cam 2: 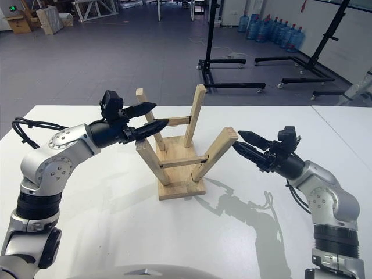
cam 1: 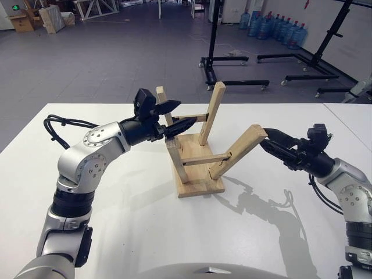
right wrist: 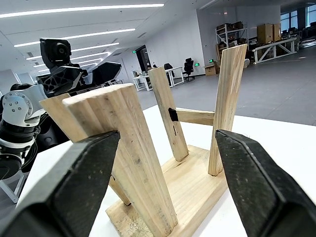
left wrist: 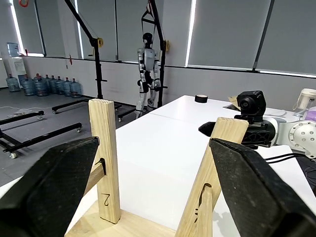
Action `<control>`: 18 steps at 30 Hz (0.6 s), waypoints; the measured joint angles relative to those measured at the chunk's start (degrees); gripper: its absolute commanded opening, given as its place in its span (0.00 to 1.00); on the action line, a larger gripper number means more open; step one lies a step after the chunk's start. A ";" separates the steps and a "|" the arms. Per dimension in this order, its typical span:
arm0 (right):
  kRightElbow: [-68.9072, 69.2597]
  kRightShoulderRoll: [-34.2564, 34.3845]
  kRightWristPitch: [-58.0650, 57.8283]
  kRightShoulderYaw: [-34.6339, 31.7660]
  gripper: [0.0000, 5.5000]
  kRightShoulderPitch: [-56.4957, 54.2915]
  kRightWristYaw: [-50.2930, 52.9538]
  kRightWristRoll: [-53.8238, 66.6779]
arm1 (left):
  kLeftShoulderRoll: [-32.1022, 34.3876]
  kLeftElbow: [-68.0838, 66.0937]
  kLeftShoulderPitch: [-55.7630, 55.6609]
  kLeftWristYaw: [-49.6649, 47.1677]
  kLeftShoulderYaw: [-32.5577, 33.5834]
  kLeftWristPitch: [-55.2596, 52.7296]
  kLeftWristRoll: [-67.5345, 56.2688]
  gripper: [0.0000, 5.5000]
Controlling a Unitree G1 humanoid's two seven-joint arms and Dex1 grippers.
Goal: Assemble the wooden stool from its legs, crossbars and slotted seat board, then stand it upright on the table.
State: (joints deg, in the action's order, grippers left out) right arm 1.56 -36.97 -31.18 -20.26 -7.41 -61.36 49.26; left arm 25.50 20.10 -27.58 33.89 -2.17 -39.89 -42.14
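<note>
- The stool (cam 2: 181,187) stands upside down on the white table (cam 2: 104,221), legs up.
- Left gripper (cam 2: 150,117): fingers wide apart beside the rear leg (cam 2: 140,96), holding nothing.
- Right gripper (cam 2: 236,139): fingers spread just beside the tilted leg (cam 2: 215,152) tip, not clamped.

**Hidden and cut-off parts**

In the left eye view, part of the rear-left leg (cam 1: 161,96) is covered by the left gripper (cam 1: 185,113). Whether the slanted leg (cam 1: 238,152) is touched by the right gripper (cam 1: 263,138) cannot be told. In the left wrist view, the seat board (left wrist: 133,228) and that gripper's fingers (left wrist: 49,192) are cut off by the picture's edge. In the right wrist view, part of the board is hidden behind the nearest leg (right wrist: 131,153).
</note>
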 measured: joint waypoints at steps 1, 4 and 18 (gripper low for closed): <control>0.16 0.00 -0.04 0.04 0.65 -0.01 0.03 0.03 | -0.07 0.33 0.33 -0.15 -0.02 0.23 0.09 0.74; 0.32 -0.01 -0.07 0.02 0.65 -0.02 0.04 0.03 | -0.07 0.97 1.08 -0.41 0.82 0.55 0.21 0.74; 1.11 0.48 -0.02 -1.74 0.65 -0.02 2.41 0.26 | -1.94 6.88 7.57 -7.37 10.95 -6.63 -17.32 0.74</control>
State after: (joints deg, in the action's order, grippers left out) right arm 2.67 -36.49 -31.20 -22.01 -7.43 -58.95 49.51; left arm 23.56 26.97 -20.01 26.52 8.78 -46.52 -59.46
